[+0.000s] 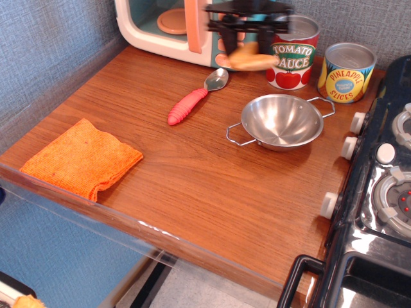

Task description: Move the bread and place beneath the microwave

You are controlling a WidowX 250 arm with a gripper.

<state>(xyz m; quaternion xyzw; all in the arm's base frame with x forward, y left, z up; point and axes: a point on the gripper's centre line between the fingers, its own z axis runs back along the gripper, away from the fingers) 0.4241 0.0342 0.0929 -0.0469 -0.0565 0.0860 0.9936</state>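
Your gripper [247, 40] is clamped on the bread [252, 61], raised before the microwave [192, 29]. Behind, cans read "TOMATO SAUCE" [293, 54] and "PINEAPPLE SLICES" [347, 74].

Glossy wood-grain table [192, 173], polished metal bowl [281, 122], rough woven orange cloth [82, 158], smooth plastic microwave [154, 29] and red-handled spoon [192, 101], paper-labelled metal cans [347, 72], shiny black stove [379, 212].

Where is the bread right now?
The bread hangs off the table in the gripper, at the top centre of the view, before the microwave buttons and left of the tomato sauce can.
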